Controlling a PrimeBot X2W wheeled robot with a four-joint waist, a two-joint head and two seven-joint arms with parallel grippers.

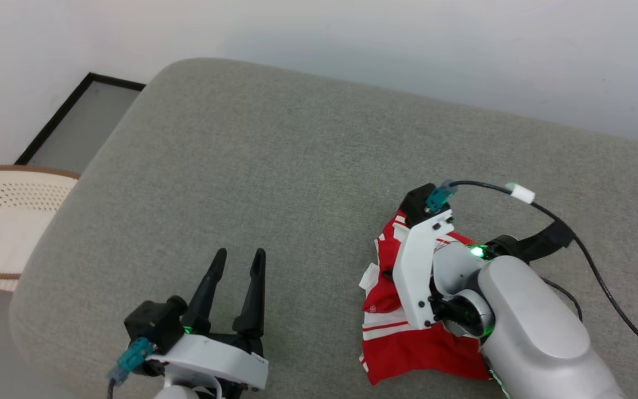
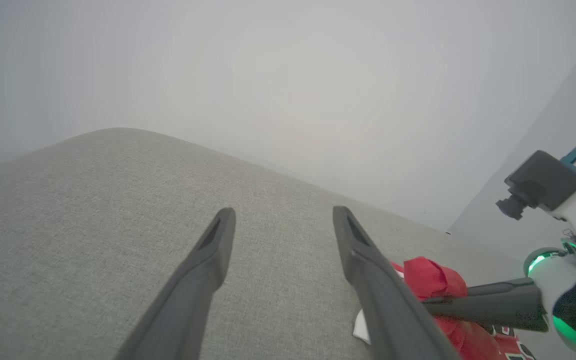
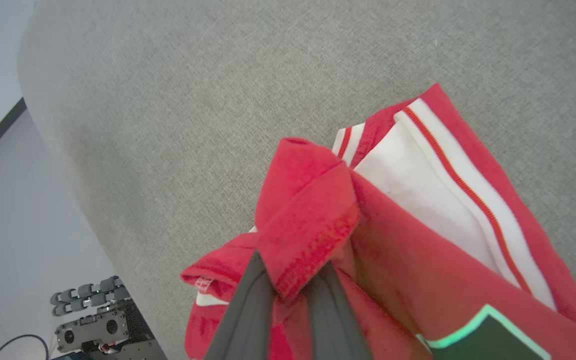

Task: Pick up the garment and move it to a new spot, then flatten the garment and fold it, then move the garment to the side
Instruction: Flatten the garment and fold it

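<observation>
Red shirt [image 1: 407, 343] lies crumpled on the grey cushion [image 1: 269, 166], toward its near right part, directly under your right arm. Your right gripper [image 3: 292, 292] is nearly closed, its fingers pinching a bunched red fold of the shirt. A white sleeve with red stripe trim spreads just beside the pinch. The fold is lifted clear of the cushion. Your left gripper [image 1: 240, 252] stands fully spread, holding nothing, over the cushion well to the left of the shirt. A pale perforated basket [image 1: 3, 221] sits beyond the cushion's left edge.
</observation>
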